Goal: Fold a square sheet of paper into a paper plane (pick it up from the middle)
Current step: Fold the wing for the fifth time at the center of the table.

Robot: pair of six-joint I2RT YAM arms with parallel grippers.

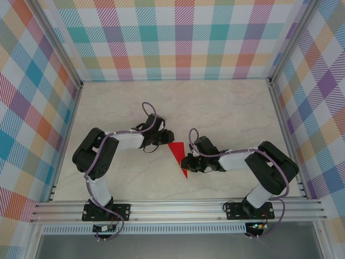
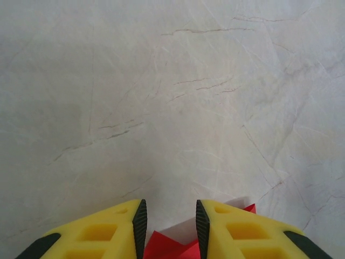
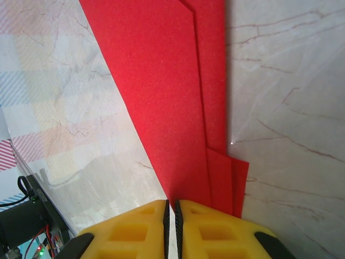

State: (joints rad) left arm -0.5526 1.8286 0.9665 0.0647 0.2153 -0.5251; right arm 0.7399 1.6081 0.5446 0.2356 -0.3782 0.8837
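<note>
The red sheet of paper [image 1: 177,151] lies on the marble table, folded into a narrow layered wedge with its point toward the arm bases. My left gripper [image 1: 166,136] is at the wedge's wide far end. In the left wrist view its jaws [image 2: 170,203] stand apart, and a red corner of the paper [image 2: 161,245] shows low between the yellow fingers. My right gripper [image 1: 185,162] is at the wedge's right edge near the point. There the jaws [image 3: 171,203] are shut to a thin slit, over the long edge of the stacked red layers [image 3: 167,81].
Plaid walls [image 1: 172,38] enclose the table [image 1: 232,108] on three sides. An aluminium rail [image 1: 178,208] with both arm bases runs along the near edge. Cables and a circuit board [image 3: 27,226] show beyond the table edge.
</note>
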